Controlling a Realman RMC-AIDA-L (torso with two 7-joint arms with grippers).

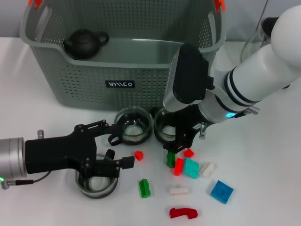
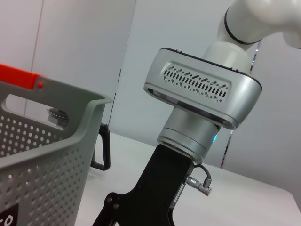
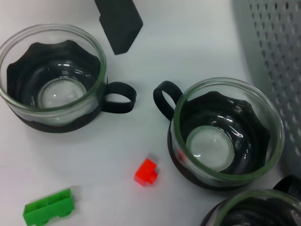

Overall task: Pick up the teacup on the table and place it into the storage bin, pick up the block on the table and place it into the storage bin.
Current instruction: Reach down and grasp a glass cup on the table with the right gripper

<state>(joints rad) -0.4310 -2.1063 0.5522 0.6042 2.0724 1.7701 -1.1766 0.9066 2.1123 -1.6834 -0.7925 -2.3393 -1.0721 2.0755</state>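
Note:
Three glass teacups with black holders stand in front of the grey storage bin (image 1: 94,87). One teacup (image 1: 134,125) sits in the middle, another teacup (image 1: 164,128) is partly hidden behind my right gripper (image 1: 178,145), and the third teacup (image 1: 96,182) lies under my left gripper (image 1: 122,150). The left gripper is open, with nothing between its fingers. The right gripper hovers just above a dark green block (image 1: 170,159). The right wrist view shows a small red block (image 3: 146,171) between two teacups and a green block (image 3: 49,207) below the left one.
A black teapot (image 1: 83,43) lies inside the bin. Several loose blocks are scattered at front right: red (image 1: 178,165), teal (image 1: 191,167), white (image 1: 180,190), blue (image 1: 221,191), green (image 1: 145,187), a curved red piece (image 1: 183,213). The bin's corner (image 2: 47,141) fills the left side of the left wrist view.

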